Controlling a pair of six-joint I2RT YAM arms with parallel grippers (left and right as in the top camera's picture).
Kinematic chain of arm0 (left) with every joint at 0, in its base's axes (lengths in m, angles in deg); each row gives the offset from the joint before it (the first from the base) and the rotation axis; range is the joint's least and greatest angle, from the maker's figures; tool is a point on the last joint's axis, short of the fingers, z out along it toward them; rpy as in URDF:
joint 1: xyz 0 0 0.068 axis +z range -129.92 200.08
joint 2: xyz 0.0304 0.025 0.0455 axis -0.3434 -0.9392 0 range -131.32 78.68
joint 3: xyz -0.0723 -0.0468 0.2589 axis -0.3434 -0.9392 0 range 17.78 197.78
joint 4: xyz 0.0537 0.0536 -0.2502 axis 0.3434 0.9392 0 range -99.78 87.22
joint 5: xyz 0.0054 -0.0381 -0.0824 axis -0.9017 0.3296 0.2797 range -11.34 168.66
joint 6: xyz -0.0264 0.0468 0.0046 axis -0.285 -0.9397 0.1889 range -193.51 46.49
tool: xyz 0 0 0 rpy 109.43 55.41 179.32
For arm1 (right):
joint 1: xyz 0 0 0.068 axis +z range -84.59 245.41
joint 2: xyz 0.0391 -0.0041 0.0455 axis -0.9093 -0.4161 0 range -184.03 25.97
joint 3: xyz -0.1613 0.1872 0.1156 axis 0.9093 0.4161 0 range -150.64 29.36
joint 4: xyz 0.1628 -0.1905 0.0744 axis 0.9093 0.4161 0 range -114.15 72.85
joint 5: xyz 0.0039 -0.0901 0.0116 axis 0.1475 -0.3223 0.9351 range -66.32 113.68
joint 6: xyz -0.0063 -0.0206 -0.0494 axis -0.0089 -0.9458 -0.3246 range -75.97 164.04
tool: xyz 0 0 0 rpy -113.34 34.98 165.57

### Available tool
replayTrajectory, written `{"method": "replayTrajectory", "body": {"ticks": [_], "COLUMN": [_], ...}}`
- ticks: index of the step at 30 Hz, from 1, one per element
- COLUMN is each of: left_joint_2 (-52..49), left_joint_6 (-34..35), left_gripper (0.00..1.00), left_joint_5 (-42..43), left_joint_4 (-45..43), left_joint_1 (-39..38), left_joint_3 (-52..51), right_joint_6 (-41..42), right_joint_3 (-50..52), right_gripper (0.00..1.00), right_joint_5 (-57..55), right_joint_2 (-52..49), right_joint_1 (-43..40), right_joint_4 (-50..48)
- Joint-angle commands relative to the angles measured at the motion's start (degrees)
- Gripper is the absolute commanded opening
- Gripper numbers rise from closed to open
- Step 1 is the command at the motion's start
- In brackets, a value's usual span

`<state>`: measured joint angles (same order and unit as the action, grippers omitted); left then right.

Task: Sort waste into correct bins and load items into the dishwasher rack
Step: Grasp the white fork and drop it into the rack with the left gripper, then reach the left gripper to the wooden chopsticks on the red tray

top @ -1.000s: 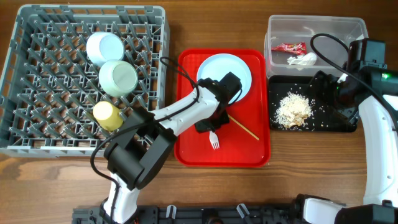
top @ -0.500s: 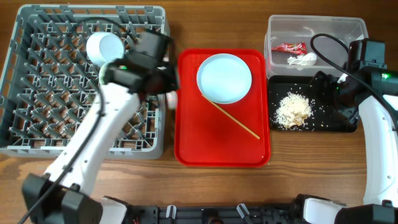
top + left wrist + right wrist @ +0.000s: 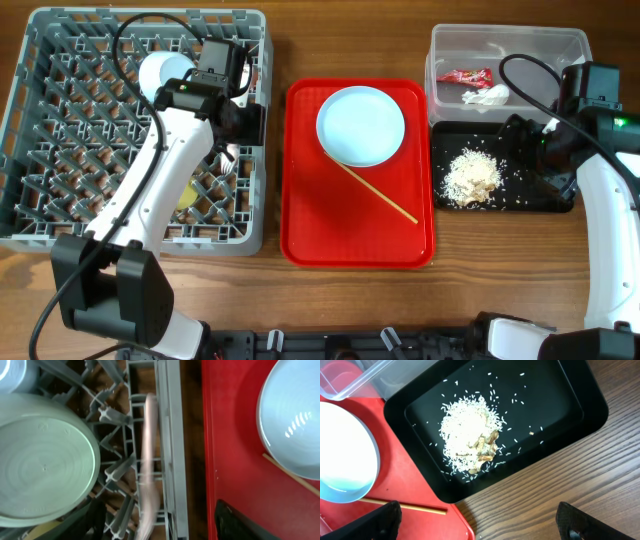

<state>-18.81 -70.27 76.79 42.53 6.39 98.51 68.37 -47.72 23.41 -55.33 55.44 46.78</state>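
Note:
Over the right edge of the grey-blue dishwasher rack my left gripper stands open. A pale, blurred white fork lies free just inside the rack's right wall, between the spread fingers. The mint bowl, a pale cup and a yellow cup sit in the rack. On the red tray rest the white plate and a chopstick. My right gripper hangs open and empty above the black tray, which holds the rice scraps.
The clear tub at the back right holds the red wrapper and the white tissue. Bare wooden table lies in front of the black tray. The right arm's cable loops over the tub's corner.
My left arm carried the fork from the red tray to the rack, then its jaws opened and the fork came free. The right arm has not moved.

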Motion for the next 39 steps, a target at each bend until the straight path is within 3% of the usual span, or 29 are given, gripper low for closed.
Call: {"method": "replayTrajectory", "body": {"ticks": [1,6,10,16,25,31,39], "left_joint_2": [0.7,1.0,-0.2,-6.6,-19.4,-21.3,-21.9], "left_joint_6": [3.8,17.9,32.3,48.0,51.5,51.5,51.5], "left_gripper": [0.71,0.72,0.72,0.7,0.67,0.66,0.67], "left_joint_5": [5.2,18.2,13.8,8.6,-1.9,-7.5,-7.8], "left_joint_4": [-1.6,-3.8,-4.3,-6.2,-15.7,-12.2,-8.0], "left_joint_1": [-0.2,-3.9,-12.1,-23.4,-34.6,-35.9,-35.9], "left_joint_3": [0.2,0.2,0.2,0.2,0.2,0.2,0.2], "right_joint_6": [-0.3,-0.3,-0.3,-0.4,-1.0,-1.8,-1.8], "right_joint_3": [-0.8,-0.8,-0.8,-0.8,-0.8,-0.8,-0.8], "right_gripper": [1.0,1.0,1.0,1.0,1.0,1.0,1.0], "right_joint_5": [-0.8,-0.6,0.2,0.2,0.1,0.2,0.3], "right_joint_2": [0.5,0.5,0.5,0.5,0.5,0.5,0.5], "right_joint_1": [-0.2,-0.2,-0.2,-0.2,-0.2,-0.2,-0.2], "right_joint_4": [0.1,0.1,0.1,0.1,0.1,0.1,0.1]}}
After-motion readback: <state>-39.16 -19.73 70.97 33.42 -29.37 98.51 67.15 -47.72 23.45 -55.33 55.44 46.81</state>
